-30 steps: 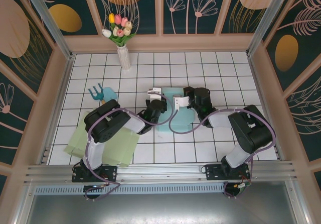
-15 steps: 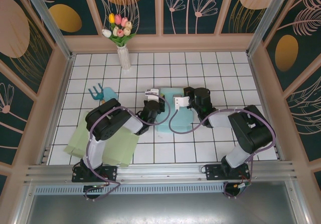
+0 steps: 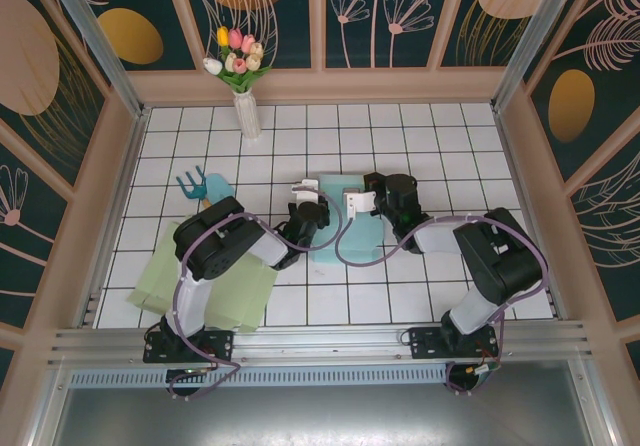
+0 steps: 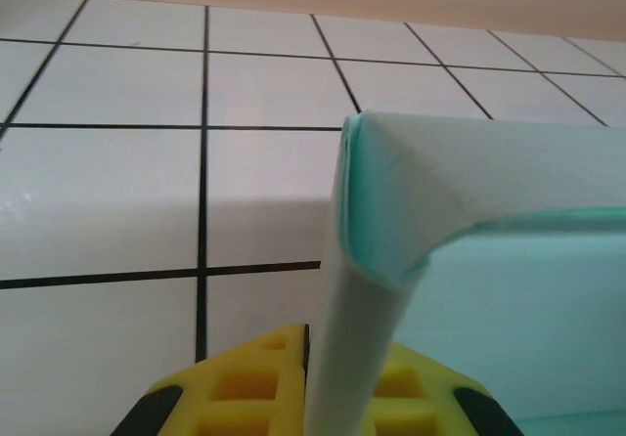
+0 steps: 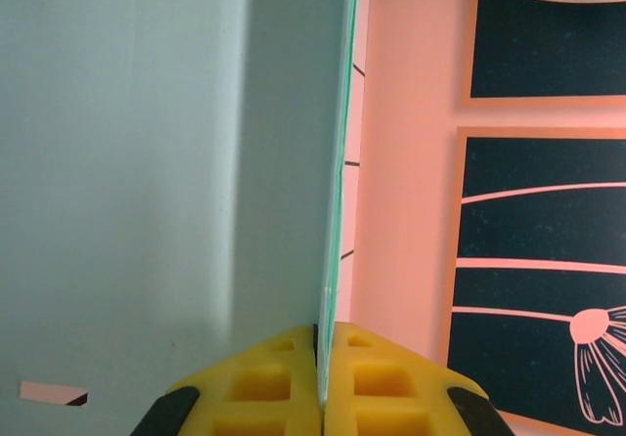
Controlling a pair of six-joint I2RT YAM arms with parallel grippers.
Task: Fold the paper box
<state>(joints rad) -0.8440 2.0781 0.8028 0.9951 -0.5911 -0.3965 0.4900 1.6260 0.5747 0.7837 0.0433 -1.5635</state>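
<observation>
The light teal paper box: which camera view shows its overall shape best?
The top external view: nearly all of the light teal paper box shows from above. The left wrist view gives one creased corner; the right wrist view gives a flat panel seen along its edge.

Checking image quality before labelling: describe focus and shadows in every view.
Top view: even light, sharp. Left wrist: the paper box corner is crisp and throws a grey shadow onto the tiles; left claw is blurred. Right wrist: a shaded band runs down the paper box near its edge.
</observation>
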